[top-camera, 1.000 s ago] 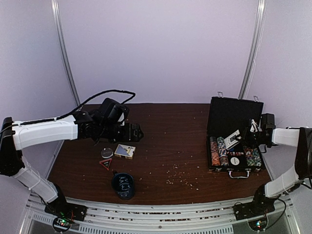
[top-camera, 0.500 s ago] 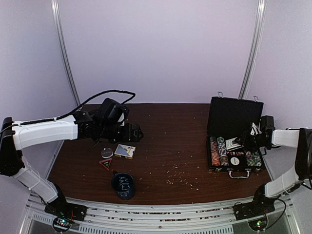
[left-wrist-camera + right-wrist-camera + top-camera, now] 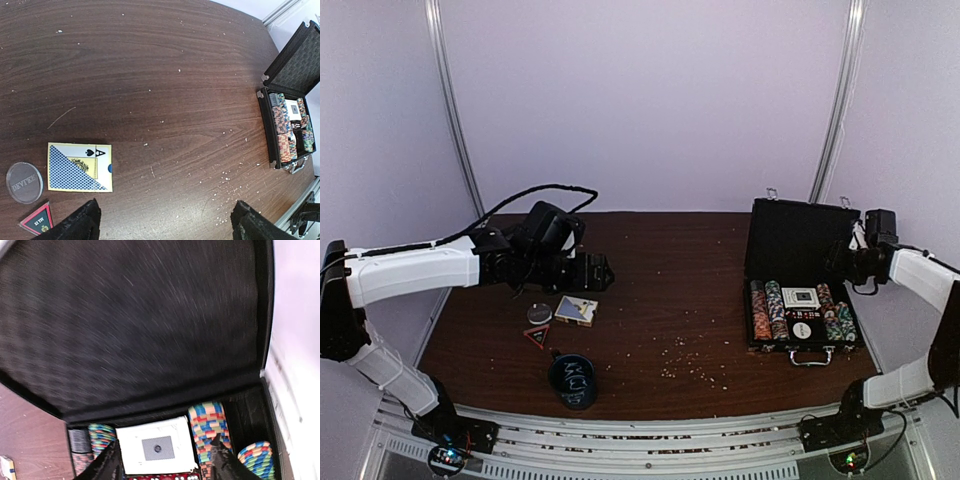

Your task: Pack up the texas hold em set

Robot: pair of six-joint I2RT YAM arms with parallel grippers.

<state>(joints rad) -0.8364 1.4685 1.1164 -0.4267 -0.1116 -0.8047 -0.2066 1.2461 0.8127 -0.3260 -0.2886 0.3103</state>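
Two hands stand with fingers apart, holding nothing. The left hand (image 3: pixel 166 206) hovers over the brown wooden bench (image 3: pixel 165 75), near a blue-backed card deck (image 3: pixel 80 167) that lies just beside a round grey dealer button (image 3: pixel 23 175). The right hand (image 3: pixel 165 442) hangs before the raised lid of the black briefcase-style case (image 3: pixel 125 325), open at the bench's right side. Inside it, a white card deck (image 3: pixel 156 446) lies between multicoloured poker chip rolls (image 3: pixel 207 425).
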